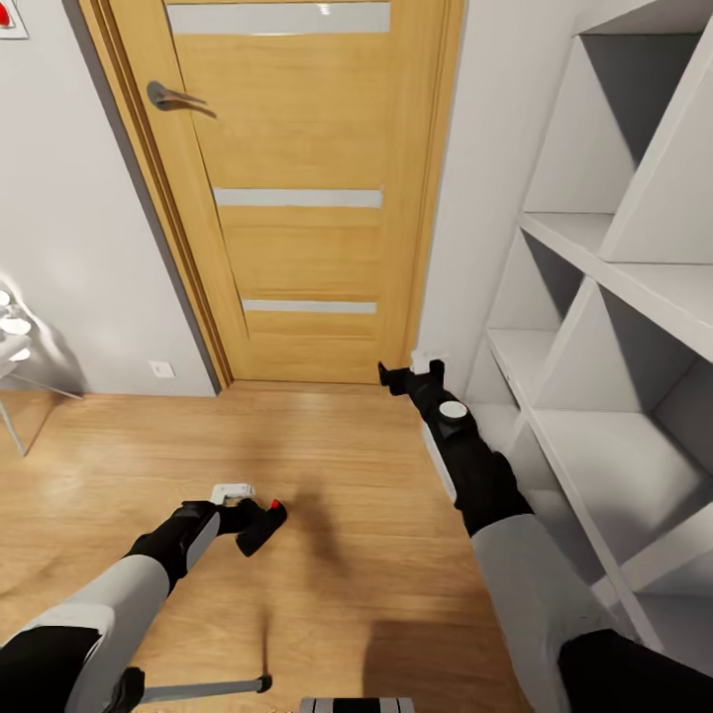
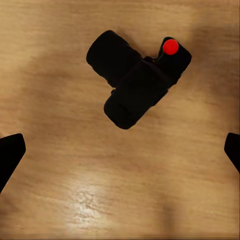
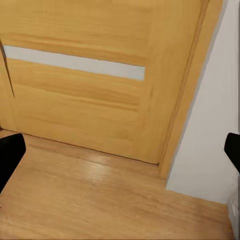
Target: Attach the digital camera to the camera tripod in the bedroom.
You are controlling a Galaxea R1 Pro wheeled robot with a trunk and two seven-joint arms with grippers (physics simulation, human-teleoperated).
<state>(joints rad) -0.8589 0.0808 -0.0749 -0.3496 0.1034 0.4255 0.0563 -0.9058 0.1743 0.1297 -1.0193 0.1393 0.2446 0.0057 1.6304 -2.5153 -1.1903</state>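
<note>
Below the left claw (image 2: 120,150) lies the digital camera (image 2: 137,80) on the wood floor (image 2: 60,200), untouched. Its fingers are spread wide. Right claw (image 3: 120,150) is spread too, facing the door (image 3: 90,100).

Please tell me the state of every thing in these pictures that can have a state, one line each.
digital camera: lying on the wood floor, not held.
door: closed.
white shelves: the visible compartments are empty.
left gripper: open, above the camera.
right gripper: open, holding nothing, facing the door.

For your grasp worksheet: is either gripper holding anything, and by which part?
Nothing is held. The left gripper hangs open above the digital camera on the floor; the right gripper is open too.
</note>
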